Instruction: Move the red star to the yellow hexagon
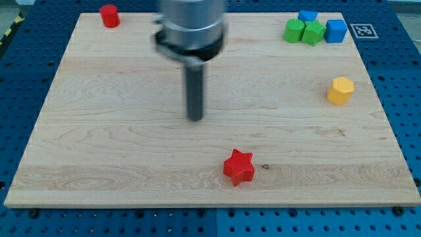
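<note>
Camera view: the rod's tip [195, 119], which has no fingers to spread or pinch, stands above-left of the red plastic star [238, 167]; the yellow hexagon block [341, 90] lies up-right across the wooden surface [99, 131].

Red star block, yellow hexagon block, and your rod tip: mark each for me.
red star block [238, 166], camera view, top face centre
yellow hexagon block [341, 89], camera view, top face
my tip [195, 119], camera view, rod's lower end

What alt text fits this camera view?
My tip hangs mid-board, above-left of the red star and touching no block. The yellow hexagon sits far right; a red cylinder lies top left, green and blue blocks top right.
</note>
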You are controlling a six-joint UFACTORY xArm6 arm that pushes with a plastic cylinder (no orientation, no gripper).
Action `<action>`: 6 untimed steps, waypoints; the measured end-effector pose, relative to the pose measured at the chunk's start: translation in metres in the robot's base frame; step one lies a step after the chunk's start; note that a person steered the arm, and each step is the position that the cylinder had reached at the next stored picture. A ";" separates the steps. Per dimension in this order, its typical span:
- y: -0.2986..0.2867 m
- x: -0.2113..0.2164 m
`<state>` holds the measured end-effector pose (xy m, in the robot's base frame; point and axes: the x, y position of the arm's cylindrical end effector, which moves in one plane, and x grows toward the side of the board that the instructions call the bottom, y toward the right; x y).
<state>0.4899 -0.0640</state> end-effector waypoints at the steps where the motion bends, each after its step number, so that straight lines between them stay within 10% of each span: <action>1: -0.054 0.057; 3: -0.014 0.129; 6: 0.102 0.114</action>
<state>0.6041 0.0384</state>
